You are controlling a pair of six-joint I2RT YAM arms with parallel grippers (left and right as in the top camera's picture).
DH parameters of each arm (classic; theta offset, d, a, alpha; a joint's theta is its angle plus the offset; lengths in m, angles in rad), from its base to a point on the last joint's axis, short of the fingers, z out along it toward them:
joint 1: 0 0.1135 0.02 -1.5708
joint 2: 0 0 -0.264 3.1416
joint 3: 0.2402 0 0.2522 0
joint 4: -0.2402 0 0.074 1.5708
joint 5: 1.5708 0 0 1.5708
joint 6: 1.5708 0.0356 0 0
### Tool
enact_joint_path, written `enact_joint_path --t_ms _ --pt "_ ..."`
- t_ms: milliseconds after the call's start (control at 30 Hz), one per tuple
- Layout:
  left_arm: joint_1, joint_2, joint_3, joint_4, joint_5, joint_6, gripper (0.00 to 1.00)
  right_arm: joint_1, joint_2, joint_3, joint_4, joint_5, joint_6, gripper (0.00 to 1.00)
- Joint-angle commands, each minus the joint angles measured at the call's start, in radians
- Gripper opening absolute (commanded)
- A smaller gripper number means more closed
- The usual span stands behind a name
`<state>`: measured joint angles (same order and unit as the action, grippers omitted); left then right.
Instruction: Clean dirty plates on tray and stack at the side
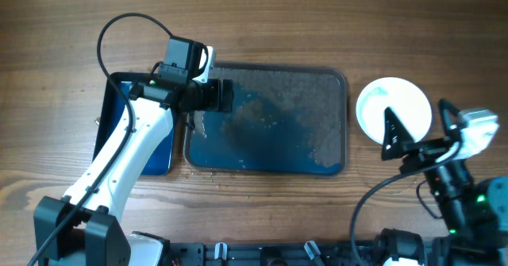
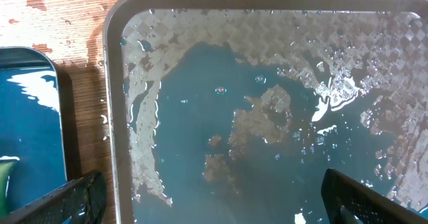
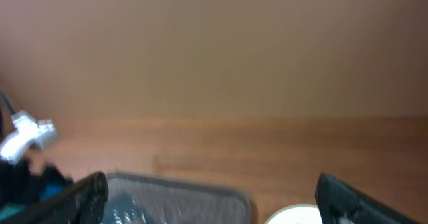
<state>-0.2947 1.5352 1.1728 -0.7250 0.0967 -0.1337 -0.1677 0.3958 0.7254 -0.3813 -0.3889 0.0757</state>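
Note:
The dark tray (image 1: 333, 79) lies mid-table, holding no plates, awash with teal water and foam. It fills the left wrist view (image 2: 114, 63) and shows blurred in the right wrist view (image 3: 180, 194). A white plate (image 1: 390, 99) lies on the table right of the tray. I cannot tell whether others lie under it. Its edge shows in the right wrist view (image 3: 294, 217). My left gripper (image 1: 208, 99) is open and empty over the tray's left end, its fingers wide apart in the left wrist view (image 2: 214, 207). My right gripper (image 1: 419, 123) is open and empty high above the plate's near edge, as the right wrist view (image 3: 214, 204) also shows.
A blue rectangular tray (image 1: 163, 151) lies left of the dark tray, mostly under my left arm. It shows in the left wrist view (image 2: 30, 110) with a sliver of green sponge (image 2: 5, 174). Water drops spot the wood near the tray's far left corner (image 2: 40, 3).

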Motion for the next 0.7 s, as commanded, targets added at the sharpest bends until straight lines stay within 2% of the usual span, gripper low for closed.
enact_joint_path --t_ms 0,133,267,400,500,667 --pt "-0.005 0.008 0.010 0.000 0.011 -0.009 1.00 0.076 -0.201 -0.326 0.193 0.005 -0.077 1.00" --pt "-0.005 0.008 0.010 0.000 0.011 -0.009 1.00 0.124 -0.338 -0.563 0.311 0.013 -0.112 1.00" --pt "-0.005 0.008 0.010 0.000 0.011 -0.009 1.00 0.157 -0.393 -0.675 0.367 0.072 -0.128 1.00" --pt "-0.005 0.008 0.010 0.000 0.011 -0.009 1.00 0.169 -0.393 -0.721 0.405 0.149 -0.116 1.00" --pt "-0.005 0.008 0.010 0.000 0.011 -0.009 1.00 0.169 -0.393 -0.721 0.393 0.254 -0.011 1.00" --pt "-0.005 0.008 0.010 0.000 0.011 -0.009 1.00 0.169 -0.392 -0.720 0.391 0.262 0.010 1.00"
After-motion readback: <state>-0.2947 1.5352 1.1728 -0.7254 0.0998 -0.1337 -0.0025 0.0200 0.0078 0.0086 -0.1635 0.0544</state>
